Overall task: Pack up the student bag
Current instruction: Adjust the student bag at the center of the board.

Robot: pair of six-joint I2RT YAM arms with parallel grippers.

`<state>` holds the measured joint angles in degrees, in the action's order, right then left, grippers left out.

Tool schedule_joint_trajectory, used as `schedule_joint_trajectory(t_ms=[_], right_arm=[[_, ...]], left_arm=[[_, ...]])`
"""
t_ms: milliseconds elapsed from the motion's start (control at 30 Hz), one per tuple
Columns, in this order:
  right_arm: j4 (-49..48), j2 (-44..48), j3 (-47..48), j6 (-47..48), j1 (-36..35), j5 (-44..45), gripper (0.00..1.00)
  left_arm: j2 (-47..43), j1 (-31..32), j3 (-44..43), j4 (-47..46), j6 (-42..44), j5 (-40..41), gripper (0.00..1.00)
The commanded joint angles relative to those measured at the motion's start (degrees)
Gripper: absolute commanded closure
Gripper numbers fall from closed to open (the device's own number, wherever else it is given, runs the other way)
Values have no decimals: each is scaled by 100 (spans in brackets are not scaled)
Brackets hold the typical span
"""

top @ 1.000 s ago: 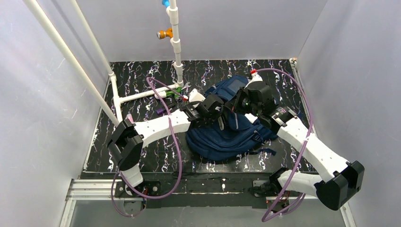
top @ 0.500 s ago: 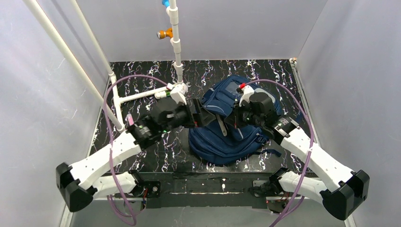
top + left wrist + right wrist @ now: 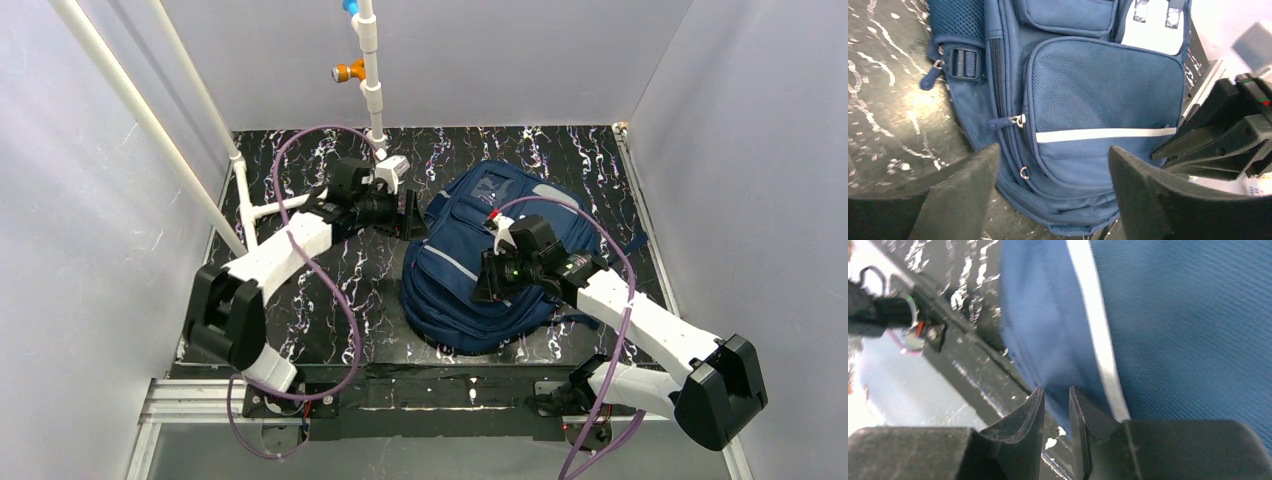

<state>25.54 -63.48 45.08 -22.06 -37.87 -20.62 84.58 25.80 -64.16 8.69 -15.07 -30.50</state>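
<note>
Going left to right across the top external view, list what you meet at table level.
white pipe frame → left pincer → student bag → right arm's elbow. The right pincer lies over the bag, so it is left out.

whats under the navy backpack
Only the black white-veined tabletop shows around the navy fabric backpack. Whatever lies directly beneath is covered by the bag itself.
</note>
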Motion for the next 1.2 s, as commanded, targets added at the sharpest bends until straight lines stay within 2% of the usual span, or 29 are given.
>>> schedule_joint_trajectory(t_ms=[0,33,133,233,300,400,600,633,767,900,1000,1100,1167], right_arm=[[562,218,-105,-813,97,1817,75],[682,260,-127,-998,176,2245,75],[1180,506,-279,-1450,590,3083,74],[1086,604,-556,-1475,1321,3118,71],[1078,462,-604,-1323,1982,2973,70],[947,212,-581,-863,2501,2714,70],[630,-325,-303,-572,2996,2295,69],[370,-587,-166,-463,3039,1871,69],[396,-872,154,-194,3048,1501,69],[314,-851,213,-58,3048,1218,70],[331,-845,241,13,3048,1120,70],[393,-817,276,44,3048,1081,71],[416,-742,298,4,3048,1082,71]], left_arm=[[684,-147,-632,-349,241,-897,38],[835,-153,-704,-347,197,-930,39],[1028,-135,-606,-542,56,-702,30],[1142,-145,-452,-614,-110,-282,31],[1239,-145,-470,-600,-296,-287,31],[1325,-133,-315,-914,-294,-520,31],[1264,-102,-16,-1133,1312,-1155,26],[1276,-101,-48,-935,2165,-2016,28],[992,-82,477,-728,3302,-2881,28],[979,86,705,-441,4085,-2963,29],[1157,250,672,-300,4480,-2716,33],[1198,387,650,-306,4538,-2685,37],[1159,574,735,-331,4672,-2325,42]])
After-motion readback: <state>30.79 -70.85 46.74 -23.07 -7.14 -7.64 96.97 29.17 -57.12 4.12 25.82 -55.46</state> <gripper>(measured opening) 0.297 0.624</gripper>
